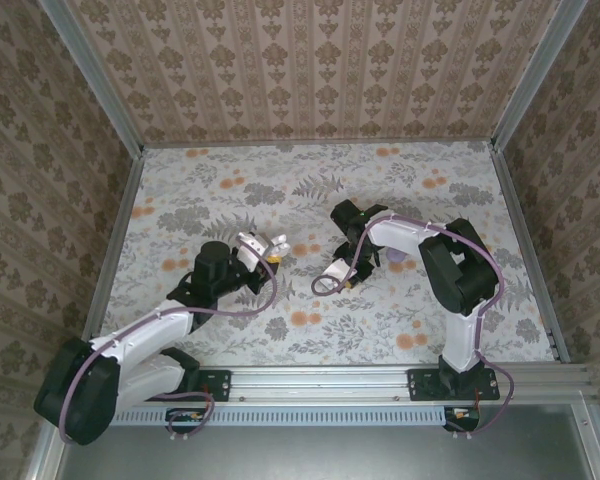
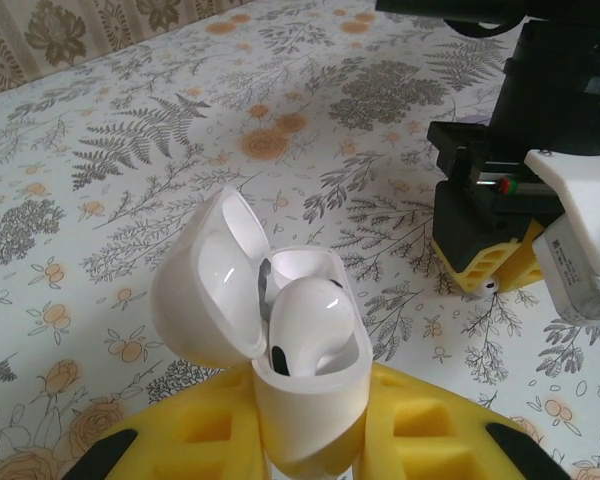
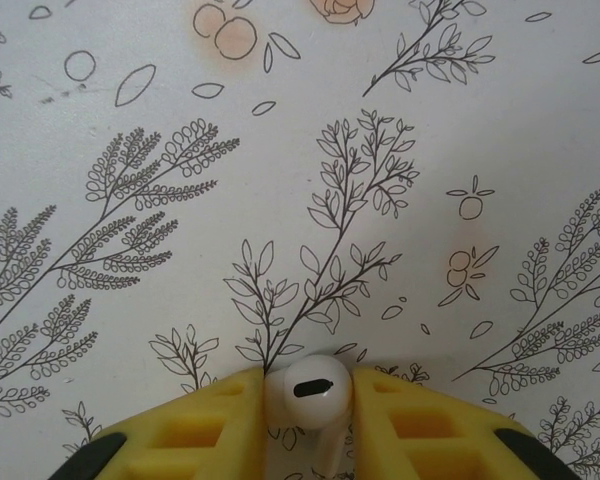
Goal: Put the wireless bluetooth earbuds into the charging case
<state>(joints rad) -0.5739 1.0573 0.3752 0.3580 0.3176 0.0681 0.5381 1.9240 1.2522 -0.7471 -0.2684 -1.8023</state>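
Observation:
My left gripper [image 2: 310, 445] is shut on the white charging case [image 2: 315, 400], holding it upright above the table. The case's lid [image 2: 202, 285] stands open to the left. One white earbud [image 2: 305, 325] sits in the case. In the top view the case [image 1: 278, 243] is at centre left. My right gripper [image 3: 308, 425] points down at the table with its yellow fingers [image 3: 205, 425] pressed against both sides of a second white earbud [image 3: 308, 392]. The left wrist view has this second earbud [image 2: 490, 287] low between the right gripper's yellow fingertips [image 2: 475, 262], at the table surface.
The floral tablecloth [image 1: 230, 190] covers the table inside patterned walls with metal posts. A small purple disc [image 1: 395, 257] lies just right of the right wrist. The right arm's cable [image 1: 325, 287] loops near the gripper. The two grippers are a short way apart.

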